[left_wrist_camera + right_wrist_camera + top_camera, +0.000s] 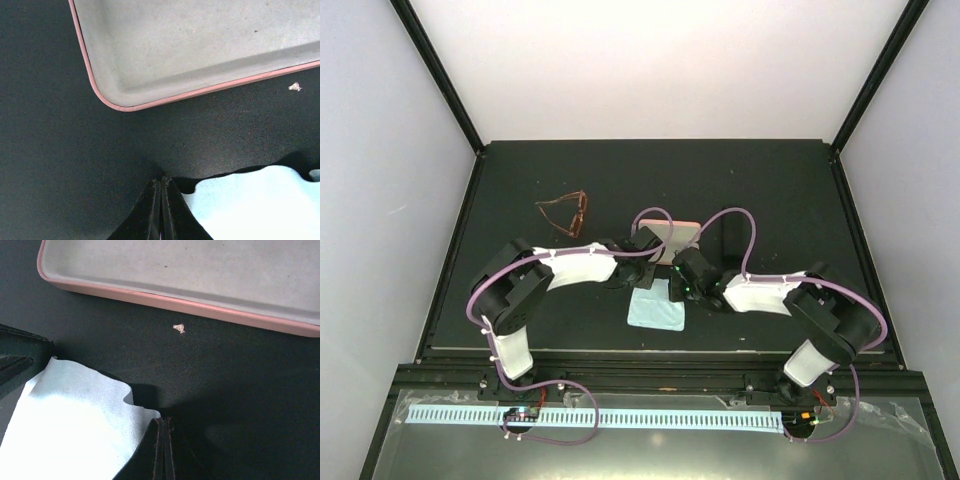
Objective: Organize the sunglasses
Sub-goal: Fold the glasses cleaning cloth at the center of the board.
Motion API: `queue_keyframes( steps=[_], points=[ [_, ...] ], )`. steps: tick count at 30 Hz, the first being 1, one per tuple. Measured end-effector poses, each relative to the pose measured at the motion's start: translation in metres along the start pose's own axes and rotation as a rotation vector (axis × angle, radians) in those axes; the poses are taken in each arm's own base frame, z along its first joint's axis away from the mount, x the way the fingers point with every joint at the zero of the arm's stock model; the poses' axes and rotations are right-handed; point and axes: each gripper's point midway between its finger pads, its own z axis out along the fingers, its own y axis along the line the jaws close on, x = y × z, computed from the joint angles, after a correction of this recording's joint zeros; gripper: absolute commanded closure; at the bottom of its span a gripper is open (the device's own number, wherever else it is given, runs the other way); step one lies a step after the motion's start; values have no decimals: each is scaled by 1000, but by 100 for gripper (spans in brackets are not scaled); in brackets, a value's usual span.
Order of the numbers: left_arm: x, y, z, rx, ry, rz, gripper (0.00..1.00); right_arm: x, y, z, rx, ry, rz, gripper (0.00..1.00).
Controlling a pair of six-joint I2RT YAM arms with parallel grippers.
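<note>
The brownish-amber sunglasses (pixel 563 214) lie unfolded on the dark table at the back left, apart from both arms. The red-pink pair is out of view. An open pink case (pixel 672 236) with a grey lining lies mid-table; it also shows in the left wrist view (pixel 200 45) and the right wrist view (pixel 190 265). My left gripper (pixel 640 264) (pixel 162 181) is shut, with nothing visible between its fingers, just short of the case's near left corner. My right gripper (pixel 674 277) (pixel 164 421) is shut too. A light blue cloth (pixel 656 310) (pixel 255 205) (pixel 70 425) lies between them, its corner touching the right gripper's left finger.
A small white speck (pixel 178 328) (pixel 295 87) lies on the table before the case. A dark oblong shape (pixel 725 234) sits right of the pink case; I cannot tell what it is. Black rails edge the table at left, right and front.
</note>
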Motion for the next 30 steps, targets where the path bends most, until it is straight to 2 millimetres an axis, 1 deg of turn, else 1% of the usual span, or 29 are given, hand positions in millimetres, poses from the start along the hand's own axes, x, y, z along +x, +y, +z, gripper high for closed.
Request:
queue_keyframes(
  steps=[4,7,10,14,17,19,25,30],
  points=[
    [-1,0,-3,5,-11,-2,99,2,1,-2,-14,4,8,99],
    [9,3,-10,6,10,4,98,5,2,-8,-29,9,10,99],
    [15,6,-21,17,17,7,99,-1,9,-18,-61,-7,11,99],
    [4,1,-45,62,-38,5,98,-8,18,-28,-108,-27,9,99],
    [0,-3,-56,90,-64,4,98,-11,23,-34,-130,-36,8,99],
    [2,-3,-58,102,-63,5,98,-10,24,-36,-137,-30,5,99],
    [21,3,-52,105,-17,22,98,-6,25,-42,-153,-21,-6,99],
    [29,6,-53,117,-4,30,98,6,21,-43,-157,11,-14,99]
  ],
)
